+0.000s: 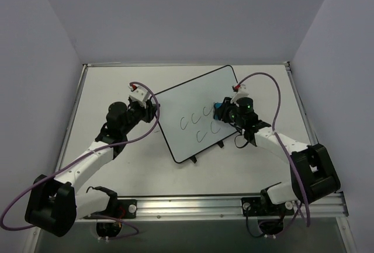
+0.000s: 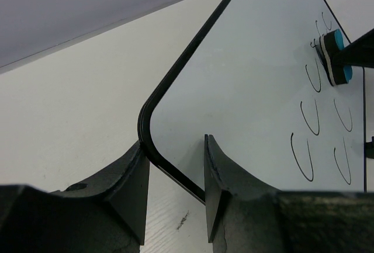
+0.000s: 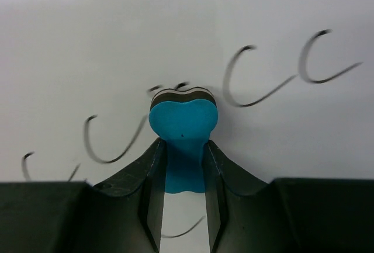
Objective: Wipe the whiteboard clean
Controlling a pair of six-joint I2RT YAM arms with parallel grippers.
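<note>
Right wrist view: we see the right pincer (image 3: pixel 182 148) closed to a narrow gap on the waist of a small blue eraser (image 3: pixel 183 121), one finger on each flank. The eraser's rounded head sticks out past the fingertips, and its dark felt face meets the whiteboard (image 3: pixel 117 42). The board fills this view behind the pincer. The eraser's head covers part of one pen stroke.

The only writing we can read is a set of black handwritten "c" marks. In the top external view they sit in two short rows on the board's near half, just left of the right pincer.

In the left wrist view the left pincer (image 2: pixel 174 148) is drawn in to a small gap around the board's rounded corner. One finger (image 2: pixel 131 189) touches the outside of the thin black frame and the other rests over the white surface. It appears to be pinching that corner, though the angle is too oblique for us to be sure of the grip.

The whiteboard sits tilted and skewed on the tabletop (image 1: pixel 111 83), between the two pincers. Two small black feet show on its near long edge. The left pincer is at its left corner and the right pincer is over its right part.
</note>
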